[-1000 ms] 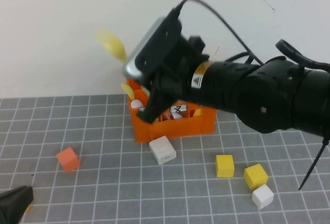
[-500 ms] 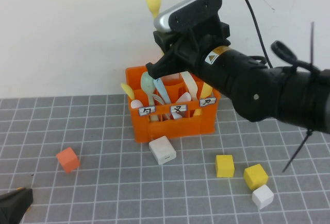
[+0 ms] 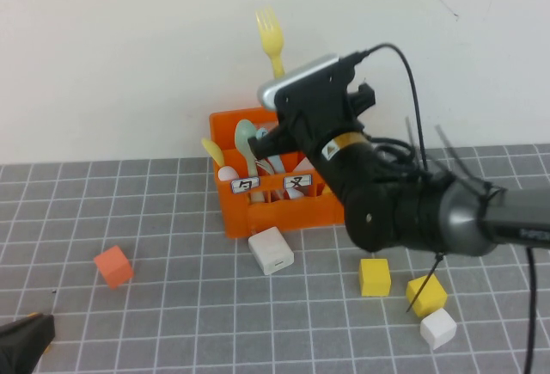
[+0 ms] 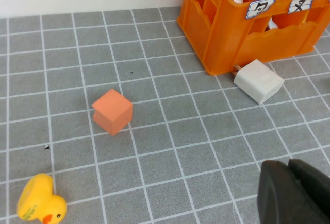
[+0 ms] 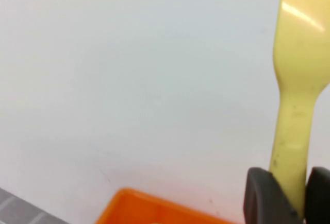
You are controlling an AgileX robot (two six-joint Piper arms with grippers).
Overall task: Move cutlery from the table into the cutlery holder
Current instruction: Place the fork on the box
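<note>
The pale yellow fork (image 3: 271,37) was held upright, tines up, above the rear of the orange cutlery holder (image 3: 284,211), with its handle clamped between the jaws of the right gripper (image 5: 286,195). The holder stood on the grey gridded table (image 3: 172,305) and already carried a mint-green spoon (image 3: 247,144) and several other pieces, though how much free room each compartment had could not be judged from the high view. The left gripper (image 4: 296,195) was parked low at the near-left corner of the table, and whether its jaws were apart or together could not be told. From here, the likeliest fault was judged to be the handle's end striking a divider or the utensils already inside if the fork was lowered off-centre. A release from this height could also let it tip out over the rim. 1 white block (image 3: 271,250) lay touching the holder's front.
</note>
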